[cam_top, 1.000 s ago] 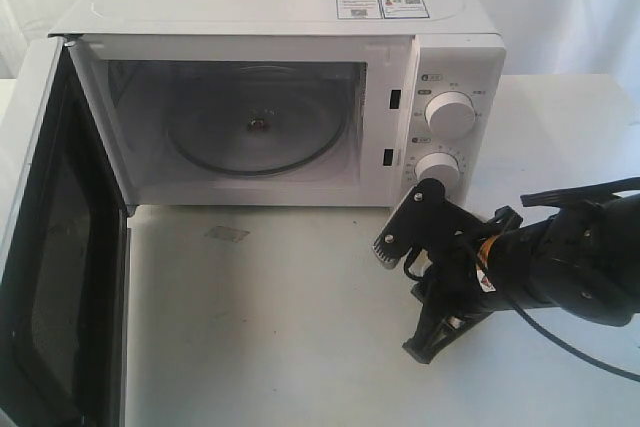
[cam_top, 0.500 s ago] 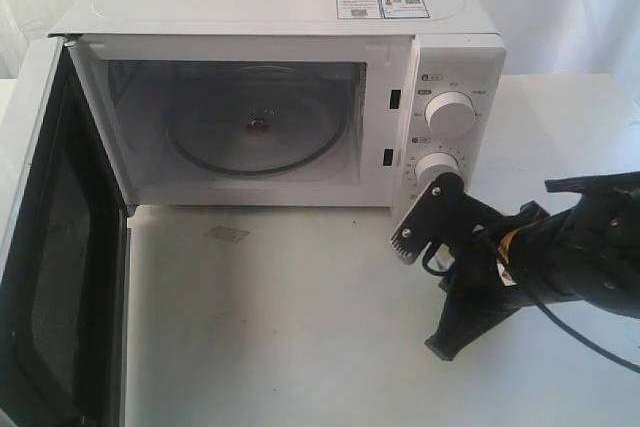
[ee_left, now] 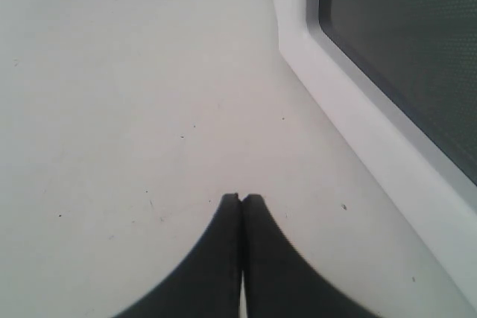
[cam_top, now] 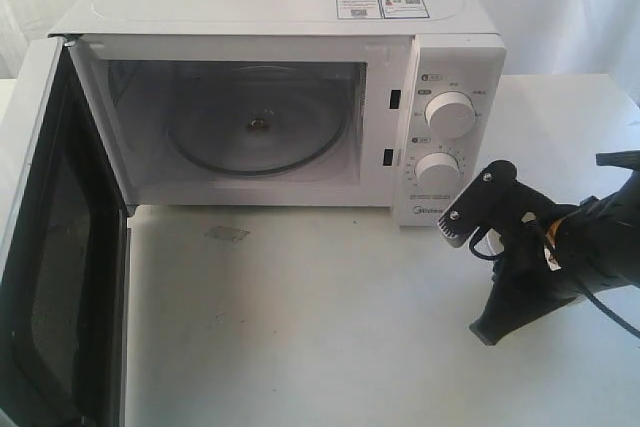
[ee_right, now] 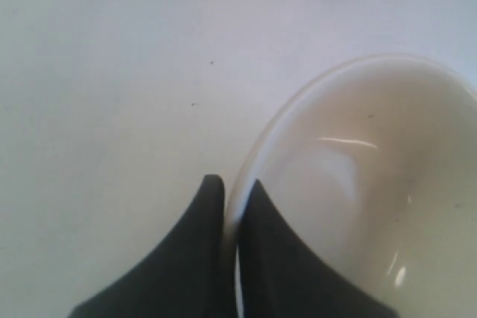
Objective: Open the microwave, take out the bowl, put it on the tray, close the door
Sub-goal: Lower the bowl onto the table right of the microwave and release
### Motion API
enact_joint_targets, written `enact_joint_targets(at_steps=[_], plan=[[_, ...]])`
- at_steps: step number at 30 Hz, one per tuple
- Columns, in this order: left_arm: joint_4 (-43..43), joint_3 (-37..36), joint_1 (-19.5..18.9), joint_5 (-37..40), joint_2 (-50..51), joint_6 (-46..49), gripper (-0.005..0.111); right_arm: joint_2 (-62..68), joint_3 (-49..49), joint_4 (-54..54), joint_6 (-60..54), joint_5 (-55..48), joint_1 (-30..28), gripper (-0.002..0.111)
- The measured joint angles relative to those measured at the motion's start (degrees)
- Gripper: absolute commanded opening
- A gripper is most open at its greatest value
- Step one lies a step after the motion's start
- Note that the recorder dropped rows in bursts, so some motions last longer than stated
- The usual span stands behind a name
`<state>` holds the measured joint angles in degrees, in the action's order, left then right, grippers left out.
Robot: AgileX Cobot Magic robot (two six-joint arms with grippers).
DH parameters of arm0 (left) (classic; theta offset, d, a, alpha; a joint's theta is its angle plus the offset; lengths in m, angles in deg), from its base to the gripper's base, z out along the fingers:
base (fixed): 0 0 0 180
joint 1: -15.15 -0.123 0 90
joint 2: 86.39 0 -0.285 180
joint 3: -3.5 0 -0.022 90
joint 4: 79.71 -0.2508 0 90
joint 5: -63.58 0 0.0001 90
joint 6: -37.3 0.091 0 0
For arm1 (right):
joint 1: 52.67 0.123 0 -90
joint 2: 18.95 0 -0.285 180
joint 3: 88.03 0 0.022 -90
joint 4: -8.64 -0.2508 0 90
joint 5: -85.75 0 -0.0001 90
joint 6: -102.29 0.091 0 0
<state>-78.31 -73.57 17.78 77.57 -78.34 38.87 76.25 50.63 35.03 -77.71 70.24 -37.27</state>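
The door (cam_top: pixel 45 277) stands swung wide along the frame's left edge, and bare table (cam_top: pixel 300 327) lies open before the microwave (cam_top: pixel 300 7). Right gripper (ee_right: pixel 229 197) pinches the rim of the bowl (ee_right: pixel 373 184); left gripper (ee_left: pixel 241 200) is pressed together. The right arm (cam_top: pixel 590 237) has drifted from the knobs (cam_top: pixel 450 114) toward the right edge.

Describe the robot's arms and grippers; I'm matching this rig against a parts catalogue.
Both grippers are matte black: the left gripper and right gripper each show two smooth fingers curving to narrow tips. The right arm is black too, with a thin black cable, a small orange mark and a ribbed-edged plate with silver screws. The left arm itself is unseen.
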Motion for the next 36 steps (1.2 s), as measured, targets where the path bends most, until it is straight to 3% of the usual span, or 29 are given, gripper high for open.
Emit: enact_joint_targets(at_steps=[14, 19, 22, 36], plan=[[0.0, 0.0, 0.0, 0.0, 0.0, 0.0, 0.0, 3.73, -0.41, -0.77, 0.0, 6.51, -1.08, 0.001], [0.0, 0.0, 0.0, 0.0, 0.0, 0.0, 0.0, 3.95, -0.41, -0.77, 0.0, 7.98, -1.08, 0.027], [0.0, 0.0, 0.0, 0.0, 0.0, 0.0, 0.0, 3.95, -0.41, -0.88, 0.0, 8.66, -1.08, 0.037], [0.0, 0.0, 0.0, 0.0, 0.0, 0.0, 0.0, -4.4, -0.41, -5.03, 0.42, 7.99, -0.24, 0.037]])
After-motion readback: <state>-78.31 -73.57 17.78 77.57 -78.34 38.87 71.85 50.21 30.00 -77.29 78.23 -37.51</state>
